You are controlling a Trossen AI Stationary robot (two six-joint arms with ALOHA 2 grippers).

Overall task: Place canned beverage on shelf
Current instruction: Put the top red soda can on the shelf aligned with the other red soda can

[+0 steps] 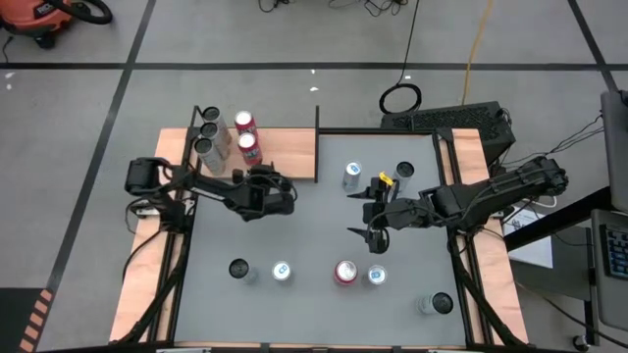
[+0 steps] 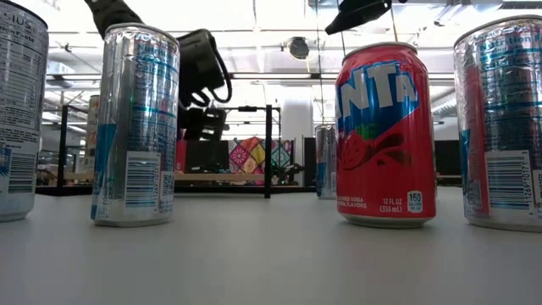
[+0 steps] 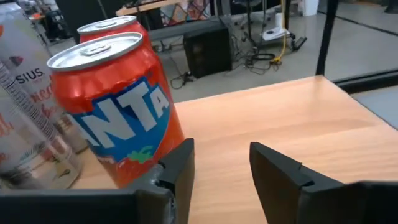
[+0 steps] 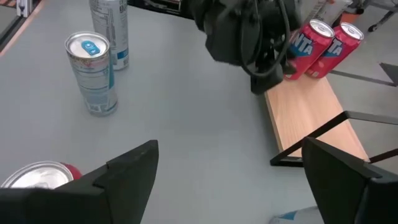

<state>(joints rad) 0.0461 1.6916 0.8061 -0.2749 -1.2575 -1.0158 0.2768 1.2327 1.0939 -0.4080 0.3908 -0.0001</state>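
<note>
The shelf (image 1: 285,152) is a wood-grain board with black posts at the table's far left. On its left part stand two red cans (image 1: 249,145) (image 1: 243,123) and several tall silver cans (image 1: 207,132). My left gripper (image 3: 221,168) hovers low at the shelf's near edge, open, with only bare board between its fingers. The nearer red can (image 3: 118,112) stands upright just beyond one finger. My right gripper (image 4: 236,180) hangs open above the table's middle right and holds nothing.
Loose cans stand on the grey tabletop: a row near the front edge with a red one (image 1: 344,272) and silver ones (image 1: 283,272) (image 1: 377,276), and two more (image 1: 351,175) (image 1: 404,172) toward the far right. The shelf's right half (image 3: 280,124) is bare board.
</note>
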